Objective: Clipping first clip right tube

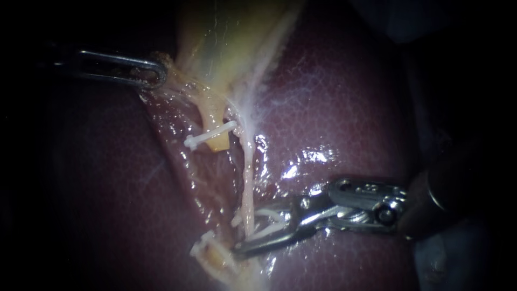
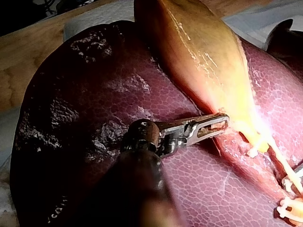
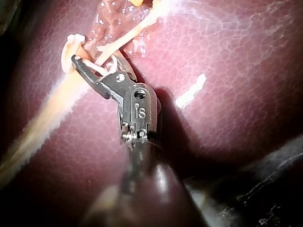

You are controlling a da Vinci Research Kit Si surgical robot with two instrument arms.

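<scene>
The thin pale right tube (image 1: pixel 246 178) runs down over the liver (image 1: pixel 350 102). My right instrument (image 1: pixel 249 230) comes in from the right. Its jaws stand apart astride the tube's lower end and hold a white clip (image 1: pixel 267 220) around it. The right wrist view shows the same: right instrument (image 3: pixel 94 64), clip (image 3: pixel 102 70), tube (image 3: pixel 128 35). My left instrument (image 1: pixel 157 73) is at the upper left, jaws shut on the edge of the yellowish gallbladder (image 1: pixel 226 43). In the left wrist view the left instrument (image 2: pixel 218 122) grips where the gallbladder (image 2: pixel 199 52) narrows.
The thicker yellow left tube (image 1: pixel 214 121) is cut through, with one white clip on the upper stump and two on the lower one (image 1: pixel 204 248). Wet, glistening tissue lies between the tubes. Wooden bench and white cloth (image 2: pixel 94 21) show beyond the liver.
</scene>
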